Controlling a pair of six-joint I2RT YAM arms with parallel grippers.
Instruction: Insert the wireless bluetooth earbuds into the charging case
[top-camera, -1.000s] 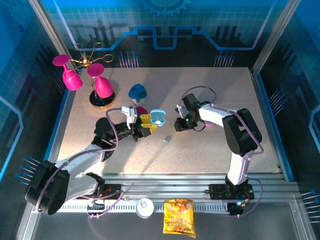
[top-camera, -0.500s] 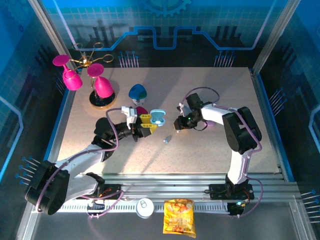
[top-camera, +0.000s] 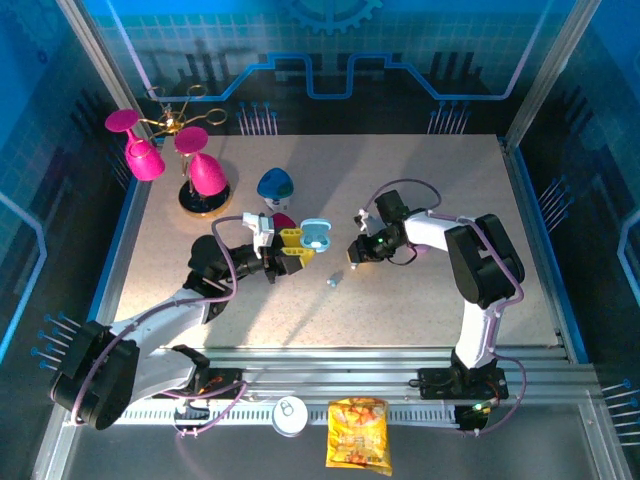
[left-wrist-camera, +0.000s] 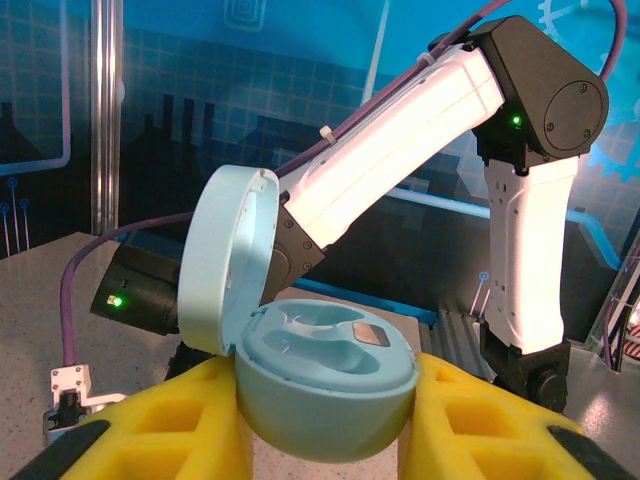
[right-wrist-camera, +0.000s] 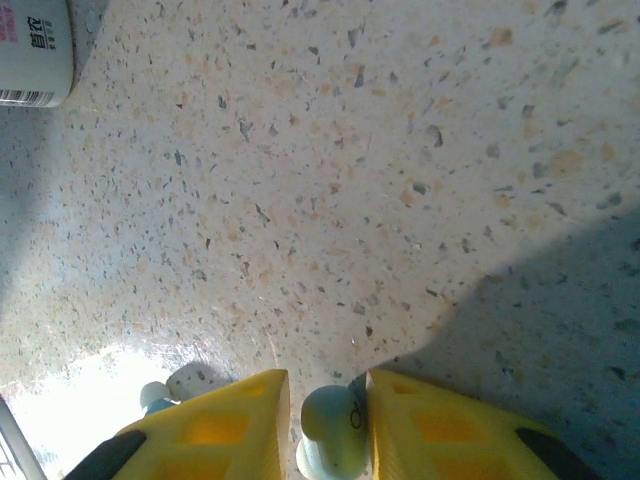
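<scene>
Where the two arms meet, centre of the overhead view: left gripper (top-camera: 300, 248) and right gripper (top-camera: 353, 250) point at each other over the table (top-camera: 430, 180), near but apart.
Left gripper: yellow fingers (left-wrist-camera: 150, 425) clamped on the charging case (left-wrist-camera: 325, 385), one on each side of its lower shell.
Charging case: pale blue, with its lid hinged up at the left of the left wrist view. Two moulded wells face up.
Right gripper: yellow fingers nearly together, around but not yet gripping a pale blue-grey earbud (right-wrist-camera: 330, 428) at bottom centre of the right wrist view. Cannot tell whether it is clear of the table.
Second earbud (top-camera: 334, 281): same pale colour, loose on the table, below and between the two grippers in the overhead view.
Dark pink rounded object (top-camera: 283, 222): just above the left gripper, partly hidden. Kind cannot be told.
Pink glasses (top-camera: 145, 160): on a stand, upper left of the overhead view.
Snack bag (top-camera: 358, 432): bottom centre, off the table.
</scene>
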